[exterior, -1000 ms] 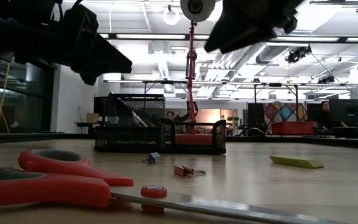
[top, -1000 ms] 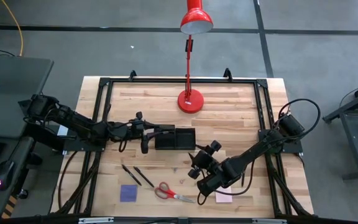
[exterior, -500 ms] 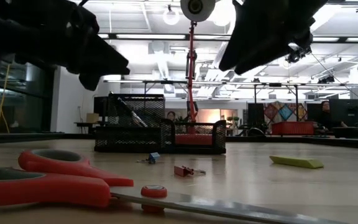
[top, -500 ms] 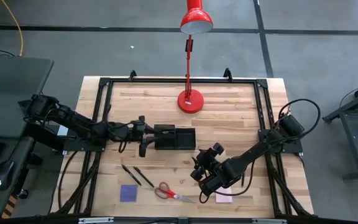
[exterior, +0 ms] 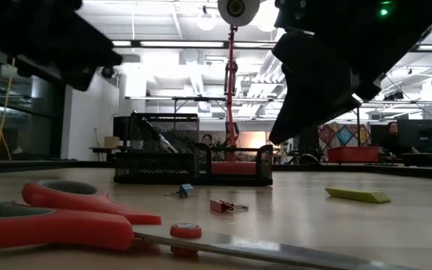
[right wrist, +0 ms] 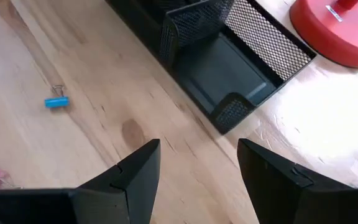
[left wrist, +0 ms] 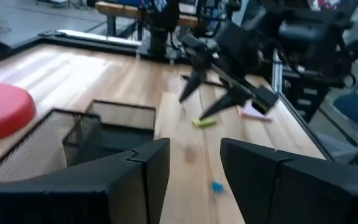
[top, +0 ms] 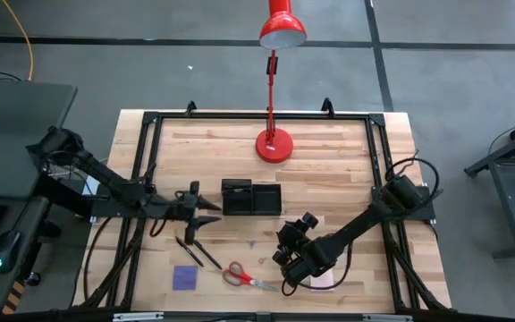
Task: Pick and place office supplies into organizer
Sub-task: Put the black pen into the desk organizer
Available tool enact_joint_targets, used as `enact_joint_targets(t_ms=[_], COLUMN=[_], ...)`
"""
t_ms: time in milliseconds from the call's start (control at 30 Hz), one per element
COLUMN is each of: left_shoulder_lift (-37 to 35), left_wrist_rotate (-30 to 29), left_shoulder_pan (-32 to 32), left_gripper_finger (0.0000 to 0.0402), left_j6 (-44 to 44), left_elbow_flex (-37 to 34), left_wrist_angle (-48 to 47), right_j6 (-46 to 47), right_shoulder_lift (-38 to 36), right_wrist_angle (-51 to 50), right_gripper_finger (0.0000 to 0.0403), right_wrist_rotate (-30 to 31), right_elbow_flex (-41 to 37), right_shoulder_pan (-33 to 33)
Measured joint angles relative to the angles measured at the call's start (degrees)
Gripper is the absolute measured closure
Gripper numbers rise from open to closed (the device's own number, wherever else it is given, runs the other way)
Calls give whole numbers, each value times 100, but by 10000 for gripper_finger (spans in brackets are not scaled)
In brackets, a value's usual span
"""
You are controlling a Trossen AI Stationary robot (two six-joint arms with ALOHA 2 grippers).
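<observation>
The black mesh organizer point(top: 251, 198) stands mid-table, in front of the lamp base; a thin dark item leans inside its left compartment point(exterior: 153, 133). Two black pens point(top: 195, 252), red-handled scissors point(top: 244, 275) and a purple pad point(top: 184, 277) lie near the near edge. A pink pad point(top: 322, 283) lies partly under the right arm. A yellow block point(exterior: 357, 195) lies flat on the wood. My left gripper point(top: 207, 215) hovers open just left of the organizer point(left wrist: 86, 134). My right gripper point(top: 295, 228) hovers open to the organizer's point(right wrist: 222, 62) near-right.
The red lamp's base point(top: 274, 146) stands behind the organizer and its head hangs past the far edge. A blue binder clip point(right wrist: 56, 102) and a red one point(exterior: 223, 205) lie between organizer and scissors. A black frame point(top: 150, 121) borders the table.
My left gripper has drawn back from above the organizer toward the table's left and a little toward the near edge. My right gripper has shifted slightly toward the near edge and looms larger in the low view. Nothing on the table has moved.
</observation>
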Motion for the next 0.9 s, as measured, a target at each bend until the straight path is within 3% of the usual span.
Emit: enact_joint_targets(t_ms=[200,400,700,900], left_shoulder_lift=[-30,-60,-60,-60], left_wrist_rotate=[-878,-1785,-1856,-1804], left_shoulder_pan=[-1117,-1914,-2219,-2219], left_gripper_finger=[266,266,266,266], left_j6=[-317,-327,-425,-426], left_elbow_flex=[0,0,0,0], left_wrist_angle=[-326,-197,-191,-228], right_j6=[-239,-1086,-1868,-2640], right_shoulder_lift=[4,4,4,4], right_wrist_angle=[664,1759,2582,3360], right_gripper_finger=[194,194,194,194], right_wrist_rotate=[366,-2,-340,-1254], right_elbow_flex=[0,2,2,2], right_shoulder_pan=[0,-102,-197,-194])
